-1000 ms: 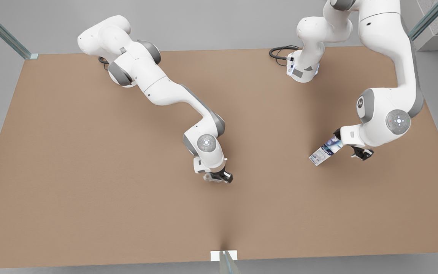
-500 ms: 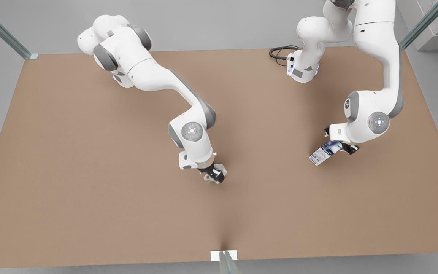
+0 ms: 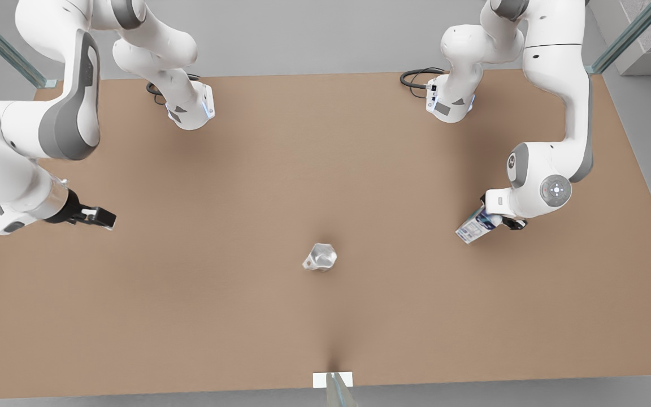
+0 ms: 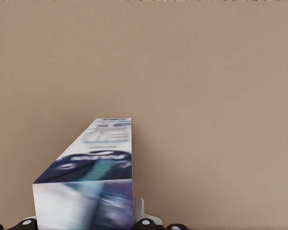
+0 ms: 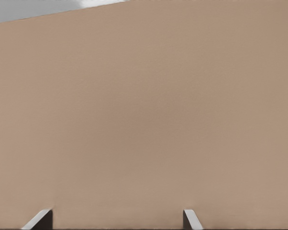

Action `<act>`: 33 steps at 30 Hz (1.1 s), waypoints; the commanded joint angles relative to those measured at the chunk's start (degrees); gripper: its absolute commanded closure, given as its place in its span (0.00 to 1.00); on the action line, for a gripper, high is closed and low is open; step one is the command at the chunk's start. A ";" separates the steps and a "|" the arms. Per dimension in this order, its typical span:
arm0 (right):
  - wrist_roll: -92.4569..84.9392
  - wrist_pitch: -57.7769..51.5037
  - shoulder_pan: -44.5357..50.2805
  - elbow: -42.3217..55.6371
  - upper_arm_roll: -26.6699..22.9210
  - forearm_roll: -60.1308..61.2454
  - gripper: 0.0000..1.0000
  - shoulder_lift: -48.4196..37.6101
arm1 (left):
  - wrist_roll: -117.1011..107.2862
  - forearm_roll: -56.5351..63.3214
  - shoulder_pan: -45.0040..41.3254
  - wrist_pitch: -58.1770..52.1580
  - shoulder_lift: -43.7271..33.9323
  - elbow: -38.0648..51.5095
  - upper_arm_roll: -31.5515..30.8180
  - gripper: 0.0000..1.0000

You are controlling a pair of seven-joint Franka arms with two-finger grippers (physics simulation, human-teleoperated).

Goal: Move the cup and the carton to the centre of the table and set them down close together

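Right gripper (image 3: pixel 98 217) is the big change here: a second ago it was down on the cup (image 3: pixel 320 258) mid-table, now it's swung off to the front view's left edge, fingers spread wide with nothing in them. So the cup sits alone near the centre of the table (image 3: pixel 201 316), looks upright, and that half seems done. Left gripper (image 3: pixel 503 221) has crept onto the carton (image 3: pixel 474 227) out toward the front view's right, fingers straddling its dark blue end; closed or not, can't tell. Carton hasn't budged much and is well apart from the cup.
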 commanded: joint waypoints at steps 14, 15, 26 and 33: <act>-2.96 -0.54 -1.66 6.54 -0.17 -0.86 0.00 2.26 | -31.35 -2.69 -0.35 -13.20 -0.97 10.63 -19.33 0.30; -2.96 -0.54 -1.66 6.54 -0.17 -0.86 0.00 2.26 | -37.42 -2.69 -0.35 -13.03 -0.88 10.63 -23.11 0.30; -2.96 -0.45 -1.66 6.54 0.01 -0.77 0.00 2.79 | -84.00 2.05 -21.62 -8.99 23.90 38.14 -28.56 0.30; -2.96 0.78 -1.66 6.54 0.01 -0.68 0.00 2.96 | -85.24 3.99 -21.62 -8.37 26.45 39.20 -28.21 0.00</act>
